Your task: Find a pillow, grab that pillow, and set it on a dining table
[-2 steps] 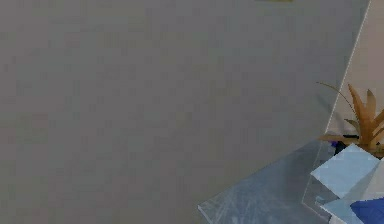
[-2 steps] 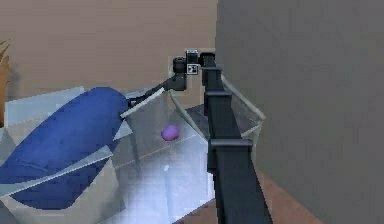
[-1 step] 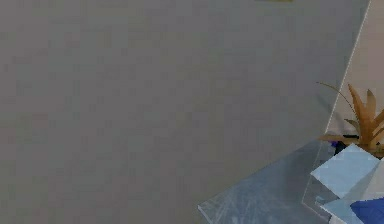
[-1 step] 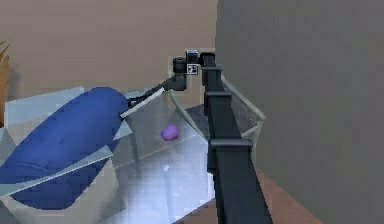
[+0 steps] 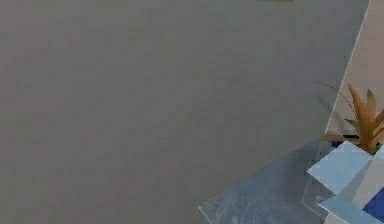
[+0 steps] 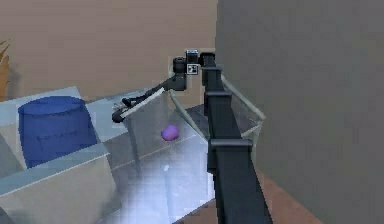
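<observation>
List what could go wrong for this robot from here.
The gripper reaches out near a blue barrel-shaped thing; a sweep might knock it.
The small purple thing on the glassy tabletop looks unlike a pillow; grabbing it would be a mistake.
A grey wall stands close ahead; driving on could hit it.

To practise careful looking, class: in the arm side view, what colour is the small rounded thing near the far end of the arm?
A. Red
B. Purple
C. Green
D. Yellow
B: the small rounded thing seen near the gripper is plainly purple, while the large barrel-shaped thing toward the arm side view's left is blue.
</observation>
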### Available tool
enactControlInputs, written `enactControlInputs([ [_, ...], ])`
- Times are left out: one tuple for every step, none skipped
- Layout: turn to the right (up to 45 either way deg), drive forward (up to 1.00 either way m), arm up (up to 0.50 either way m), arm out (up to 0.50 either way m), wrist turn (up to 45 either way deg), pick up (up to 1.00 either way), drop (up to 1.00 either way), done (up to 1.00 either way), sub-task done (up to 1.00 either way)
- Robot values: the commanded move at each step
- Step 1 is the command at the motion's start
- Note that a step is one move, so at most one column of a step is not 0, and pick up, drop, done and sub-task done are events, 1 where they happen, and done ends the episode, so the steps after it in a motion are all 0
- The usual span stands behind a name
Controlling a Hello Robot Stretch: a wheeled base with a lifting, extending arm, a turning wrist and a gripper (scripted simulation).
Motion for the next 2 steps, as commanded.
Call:
enactControlInputs([
  [0.0, 0.0, 0.04, 0.0, 0.0, 0.0, 0.0, 0.0, 0.0],
  [0.0, 0.0, 0.0, -0.08, 0.0, 0.0, 0.0, 0.0, 0.0],
])
